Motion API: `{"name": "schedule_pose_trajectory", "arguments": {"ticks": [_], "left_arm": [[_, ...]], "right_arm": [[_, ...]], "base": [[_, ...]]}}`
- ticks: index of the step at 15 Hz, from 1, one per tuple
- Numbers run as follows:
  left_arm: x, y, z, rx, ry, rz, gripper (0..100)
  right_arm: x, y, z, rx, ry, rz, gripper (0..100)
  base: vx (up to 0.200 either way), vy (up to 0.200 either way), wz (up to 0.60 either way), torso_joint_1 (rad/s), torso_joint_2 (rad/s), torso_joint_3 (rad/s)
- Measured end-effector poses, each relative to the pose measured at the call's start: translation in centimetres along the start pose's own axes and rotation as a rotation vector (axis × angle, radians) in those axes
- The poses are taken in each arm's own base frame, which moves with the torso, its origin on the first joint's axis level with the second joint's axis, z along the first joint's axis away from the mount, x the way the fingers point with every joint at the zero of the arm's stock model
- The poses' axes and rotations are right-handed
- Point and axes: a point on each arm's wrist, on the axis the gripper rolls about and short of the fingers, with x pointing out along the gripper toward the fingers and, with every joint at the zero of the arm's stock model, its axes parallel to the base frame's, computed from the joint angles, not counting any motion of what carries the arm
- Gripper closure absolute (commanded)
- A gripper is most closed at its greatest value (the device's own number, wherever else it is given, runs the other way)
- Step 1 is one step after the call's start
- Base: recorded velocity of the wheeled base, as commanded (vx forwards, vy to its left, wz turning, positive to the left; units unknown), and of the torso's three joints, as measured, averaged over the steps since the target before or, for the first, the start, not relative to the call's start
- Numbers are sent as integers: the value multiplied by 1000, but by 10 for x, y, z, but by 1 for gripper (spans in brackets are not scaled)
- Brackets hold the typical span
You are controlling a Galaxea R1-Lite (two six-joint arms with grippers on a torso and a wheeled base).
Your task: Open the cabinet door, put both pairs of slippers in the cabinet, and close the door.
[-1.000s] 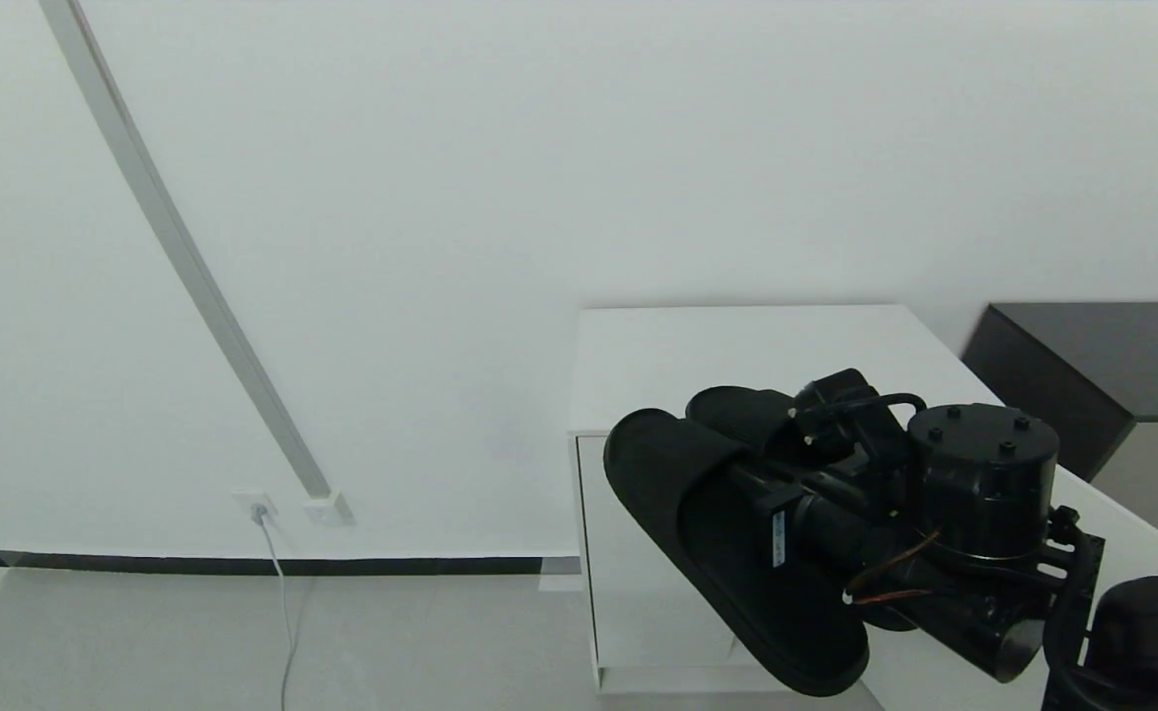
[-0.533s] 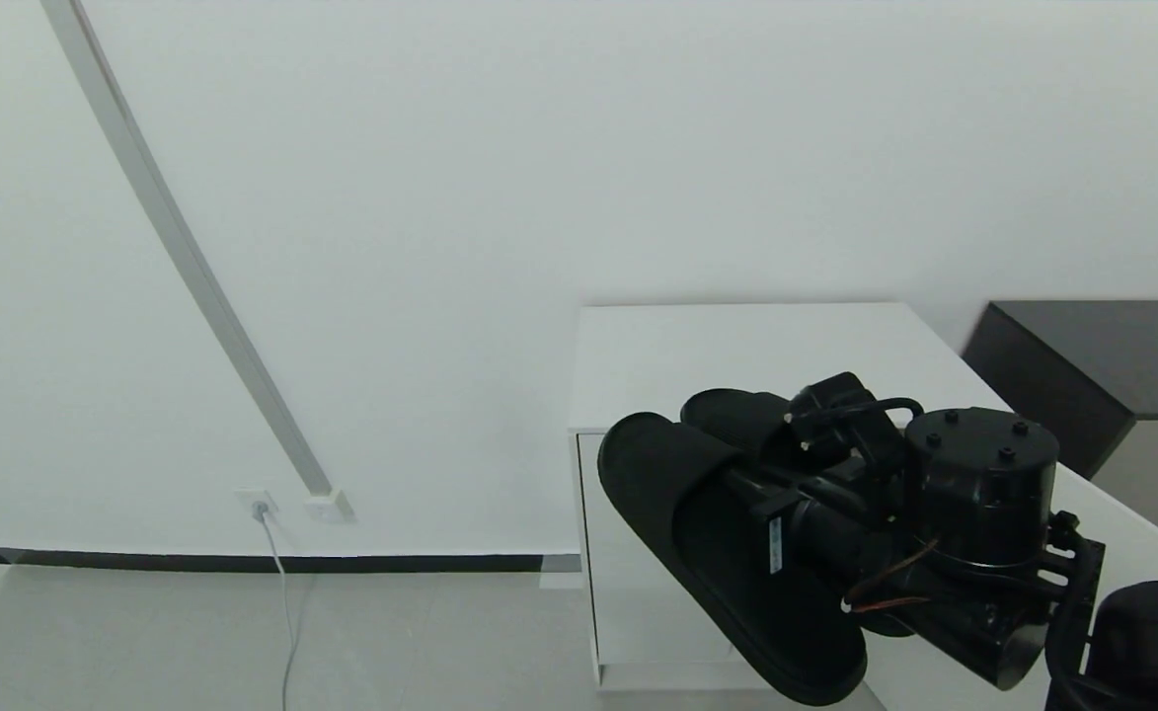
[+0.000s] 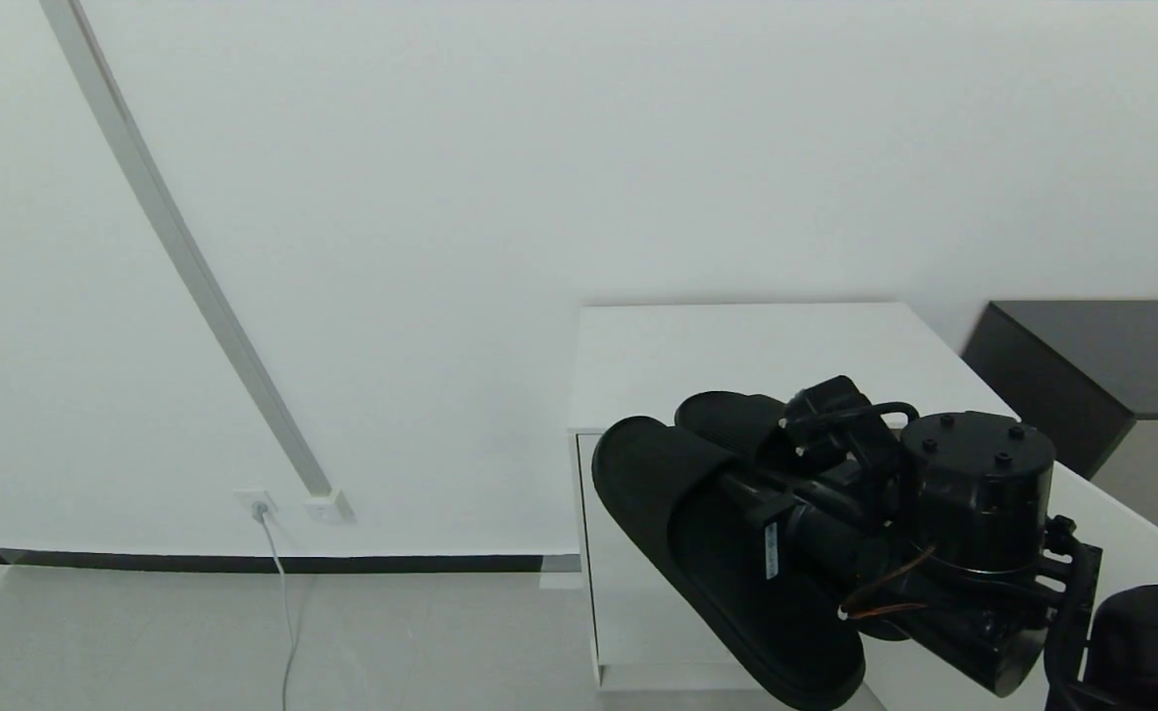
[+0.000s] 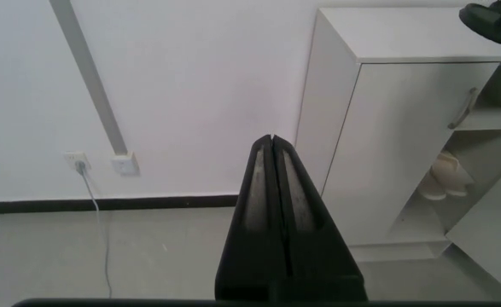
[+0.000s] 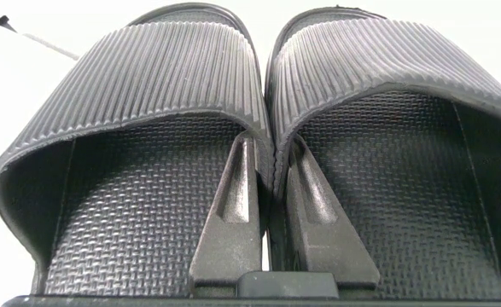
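Jaws of the right gripper (image 5: 271, 158) pinch the black slippers (image 5: 190, 85) by their touching inner straps, up near the white cabinet (image 3: 736, 346), so keep that pinch firm and lower them level onto a shelf (image 4: 499, 119), as pale slippers (image 4: 449, 175) already lie inside, while the left gripper (image 4: 272, 145) has its jaws closed on nothing.

No text, number or sign can be read anywhere. A small white label (image 3: 770, 553) stands on the black housing of the right arm (image 3: 973, 494), just beside the black slippers (image 3: 677, 494) it carries. The label's print is too small to make out, so no word or digit can be told from it.
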Motion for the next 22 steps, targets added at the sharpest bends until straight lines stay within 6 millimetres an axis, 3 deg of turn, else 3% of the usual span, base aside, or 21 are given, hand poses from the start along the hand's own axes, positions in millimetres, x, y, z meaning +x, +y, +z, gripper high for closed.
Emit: {"name": "schedule_pose_trajectory", "arguments": {"ticks": [22], "left_arm": [[0,0,0,0,-1,0,100]], "right_arm": [[-1,1,-3,-4,9,4,100]], "base": [[0,-191,0,2,3,1]]}}
